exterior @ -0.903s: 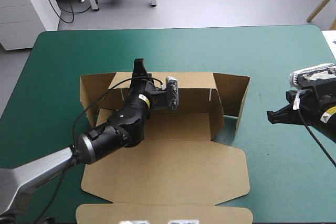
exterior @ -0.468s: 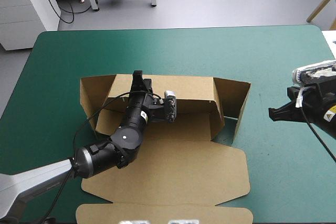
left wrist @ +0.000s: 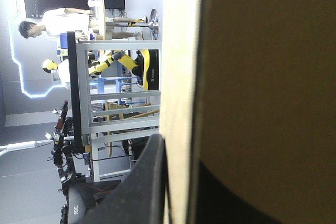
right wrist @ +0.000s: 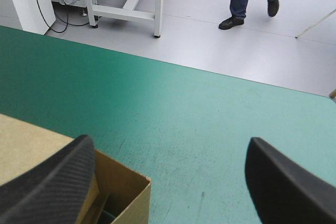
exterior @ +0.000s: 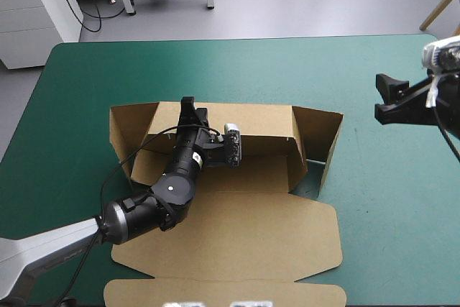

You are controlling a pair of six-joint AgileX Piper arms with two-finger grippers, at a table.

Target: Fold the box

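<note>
Presently: brown box part-raised at table centre, left gripper clamped on its far wall

**Item 1: box** (exterior: 251, 170)
- Cut sheet of brown board, lying at the middle of the table (exterior: 93, 77) on the teal-green cover.
- The far wall (exterior: 259, 116) stands upright.
- The left side flap (exterior: 126, 131) and the right side flap (exterior: 330, 138) are raised at the wall's two ends. The right one is angled outward.
- The lid (exterior: 237, 228) lies flat toward the table's near edge, with a narrow tuck strip (exterior: 223, 294) beyond it.

**Item 2: left gripper** (exterior: 189, 108)
- The arm comes in over the box's floor from the left. The tips sit at the top edge of the far wall, toward its left end.
- In the left wrist view, the board's pale cut edge (left wrist: 178, 77) runs up between the fingers. One black finger (left wrist: 147, 182) presses against one side, and the wall's brown face fills the other side.
- The fingers are all but closed, pinching the far wall.

**Item 3: right gripper** (exterior: 383, 97)
- Held over the table near its right edge, well apart from the box and out past the right side flap.
- The fingers stand wide apart with nothing in them.
- In the right wrist view, only bare cover (right wrist: 184, 119) shows between the two tips. A corner of the box (right wrist: 123, 192) shows just beside one finger (right wrist: 52, 182).
</note>
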